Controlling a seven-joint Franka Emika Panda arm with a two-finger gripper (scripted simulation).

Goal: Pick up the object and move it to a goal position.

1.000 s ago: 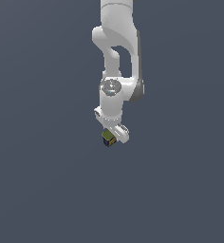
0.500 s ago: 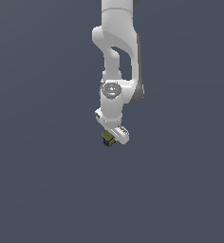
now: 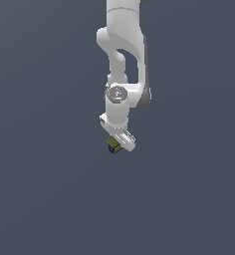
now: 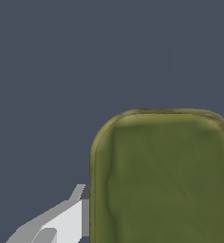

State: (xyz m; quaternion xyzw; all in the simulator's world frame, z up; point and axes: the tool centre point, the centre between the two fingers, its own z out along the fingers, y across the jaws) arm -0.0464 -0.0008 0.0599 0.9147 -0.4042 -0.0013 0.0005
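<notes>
The object is a small block with an olive-green top and dark blue sides with yellow marks. In the exterior view it sits between the fingertips of my white gripper, which hangs from the arm and is shut on it, above the plain grey ground. In the wrist view the block's olive top fills much of the picture, very close to the camera. One grey-white finger presses against its side. The other finger is out of view.
The grey ground is flat and uniform all round. The white arm comes down from the exterior view's top. No goal marker shows.
</notes>
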